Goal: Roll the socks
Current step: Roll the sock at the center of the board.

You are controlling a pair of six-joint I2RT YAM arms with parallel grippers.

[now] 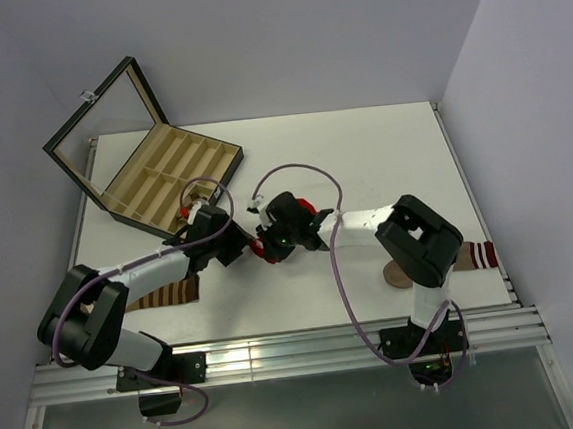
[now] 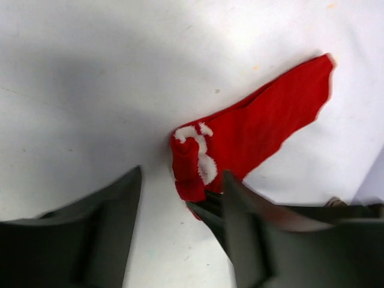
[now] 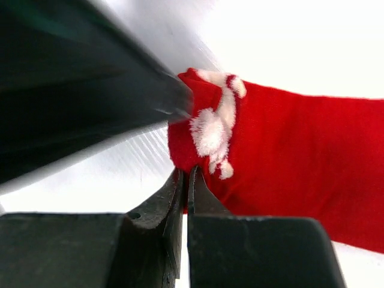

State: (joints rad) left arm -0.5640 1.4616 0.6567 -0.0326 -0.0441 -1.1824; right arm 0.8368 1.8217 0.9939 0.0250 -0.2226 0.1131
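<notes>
Right wrist view puts the right gripper (image 3: 185, 175) nearest. Its two fingers are pressed together with only a hairline slit between them, and the tips sit at the lower edge of the red sock's (image 3: 300, 150) folded end. Whether a thin lip of cloth is nipped there I cannot tell. The white cuff (image 3: 211, 129) is turned over on that fold. Just past the fold, a dark, blurred finger (image 3: 90, 72) of the other arm closes in from the opposite side.

From the left wrist, the left gripper (image 2: 182, 175) stands open, its fingers parted on either side of the fold. The fold lies just ahead of the tips, closer to the right-hand finger. From there the sock's long axis runs up and to the right across the white table (image 2: 90, 72), with the toe end farthest from both sets of fingers.

Seen from the top camera, both arms meet at the sock's folded end, neither clearly nearer. The rest of its length runs away beneath the right wrist, so any rolling would likely travel from the fold toward the toe. Beyond the sock, to its far left, sits an open compartmented box (image 1: 168, 175).
</notes>
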